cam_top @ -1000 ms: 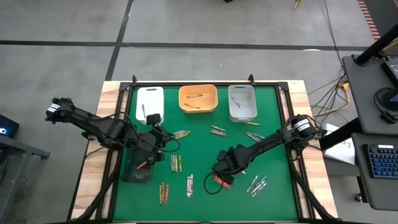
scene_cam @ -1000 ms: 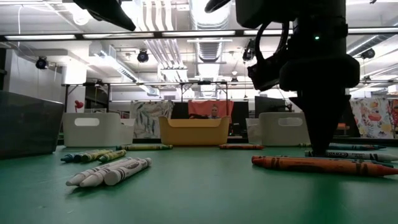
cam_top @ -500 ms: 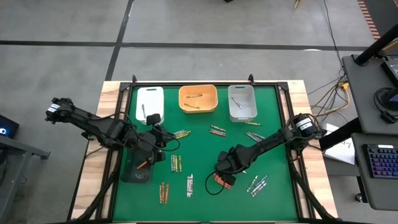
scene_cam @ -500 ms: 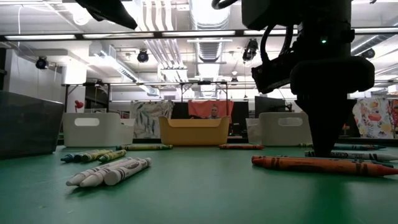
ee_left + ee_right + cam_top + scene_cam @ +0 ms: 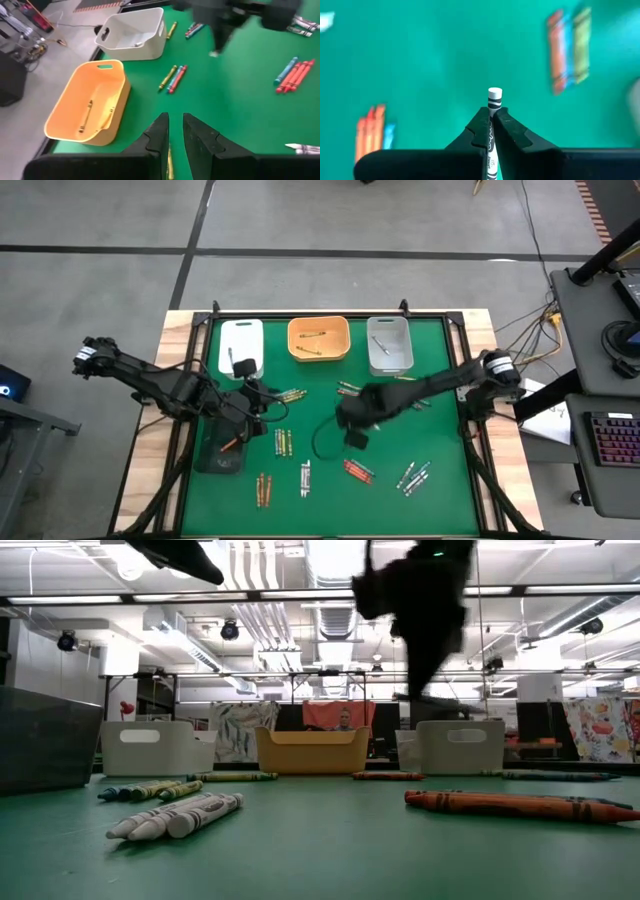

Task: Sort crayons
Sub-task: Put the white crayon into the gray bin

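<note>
My right gripper point(image 5: 352, 418) hangs above the middle of the green mat, shut on a white crayon point(image 5: 494, 95) that sticks out past its fingertips. In the low view it point(image 5: 428, 690) is lifted well off the mat. The red-orange crayons point(image 5: 357, 471) lie in front of it on the mat. My left gripper point(image 5: 258, 406) waits at the left, above the black tray's point(image 5: 212, 458) far edge, fingers point(image 5: 159, 131) nearly together with a yellow crayon point(image 5: 170, 162) showing between them. Other crayon groups point(image 5: 283, 442) lie scattered on the mat.
At the far edge stand a white tray point(image 5: 241, 332), an orange bin point(image 5: 318, 326) holding yellow crayons and a grey bin point(image 5: 389, 363). A red-orange crayon point(image 5: 228, 445) lies in the black tray. White crayons point(image 5: 180, 817) lie near the low camera.
My right gripper closed on the white crayon beside the red-orange ones, lifted it and carried it toward the table's middle. The left arm has not moved.
</note>
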Available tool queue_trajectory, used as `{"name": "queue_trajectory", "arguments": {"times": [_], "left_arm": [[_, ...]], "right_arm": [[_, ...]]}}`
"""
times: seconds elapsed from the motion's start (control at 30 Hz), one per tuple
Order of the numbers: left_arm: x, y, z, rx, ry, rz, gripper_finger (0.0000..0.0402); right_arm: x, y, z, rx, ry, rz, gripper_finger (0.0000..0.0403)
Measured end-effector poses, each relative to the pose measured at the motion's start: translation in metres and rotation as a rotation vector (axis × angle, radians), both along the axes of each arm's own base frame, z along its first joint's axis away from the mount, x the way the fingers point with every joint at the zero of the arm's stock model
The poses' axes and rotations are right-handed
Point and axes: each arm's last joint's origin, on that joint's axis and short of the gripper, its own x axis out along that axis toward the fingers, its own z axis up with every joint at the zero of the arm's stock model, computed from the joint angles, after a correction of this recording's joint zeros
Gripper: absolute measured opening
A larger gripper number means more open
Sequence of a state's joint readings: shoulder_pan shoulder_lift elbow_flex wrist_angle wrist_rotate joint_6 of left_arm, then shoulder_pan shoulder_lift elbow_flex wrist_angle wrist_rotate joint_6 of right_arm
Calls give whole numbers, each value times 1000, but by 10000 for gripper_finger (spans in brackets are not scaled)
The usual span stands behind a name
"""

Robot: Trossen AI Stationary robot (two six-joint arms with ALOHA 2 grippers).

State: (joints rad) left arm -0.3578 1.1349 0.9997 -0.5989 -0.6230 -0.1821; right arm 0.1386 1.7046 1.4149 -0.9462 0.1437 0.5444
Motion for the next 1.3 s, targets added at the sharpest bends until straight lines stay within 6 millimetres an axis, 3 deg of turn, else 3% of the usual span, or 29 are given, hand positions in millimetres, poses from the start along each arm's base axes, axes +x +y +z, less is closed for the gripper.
{"name": "queue_trajectory", "arguments": {"times": [0.1,0.2,0.33,0.47,0.67,0.87,1.13,1.3], "left_arm": [[-2,2,2,20,-7,10,39],[-4,5,5,44,-18,30,39],[-6,11,9,57,-29,44,39],[-8,18,12,55,-43,69,39],[-10,26,14,63,-48,97,39],[-9,33,15,64,-48,132,39],[-8,39,15,65,-47,159,39],[-8,41,15,67,-45,165,39]], "right_arm": [[2,-39,23,-45,-67,-22,10],[2,-81,35,-110,-91,-57,11],[-6,-137,36,-166,-83,-122,11],[-26,-189,33,-190,-43,-212,11],[-60,-246,29,-185,4,-388,11],[-76,-272,6,-156,47,-468,11],[-73,-274,-33,-101,141,-433,11],[-71,-275,-41,-91,163,-414,11]]}}
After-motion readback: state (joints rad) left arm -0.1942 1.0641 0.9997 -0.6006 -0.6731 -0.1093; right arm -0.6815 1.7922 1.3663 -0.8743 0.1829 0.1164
